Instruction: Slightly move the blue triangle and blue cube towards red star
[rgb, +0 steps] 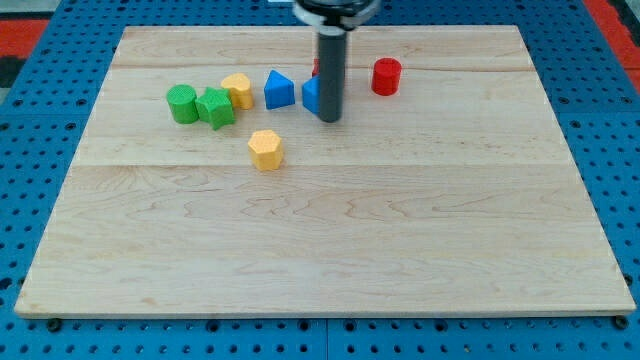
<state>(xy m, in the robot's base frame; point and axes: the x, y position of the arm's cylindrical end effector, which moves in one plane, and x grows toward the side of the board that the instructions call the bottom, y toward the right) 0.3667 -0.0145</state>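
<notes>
My tip (330, 118) has no grip to open or close; it is just at the blue cube's near side. The blue triangle (279, 90) sits just left of the cube. The red star (317, 67) peeks out behind my rod. I think the pushing is under way; next, both blues need a small nudge toward the view's top.

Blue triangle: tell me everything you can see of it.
The blue triangle is a small solid-blue block, matte like painted wood, lying flat on the wooden board near the view's top. It touches nothing: the yellow block sits just to its left, the blue cube and my tip to its right.
</notes>
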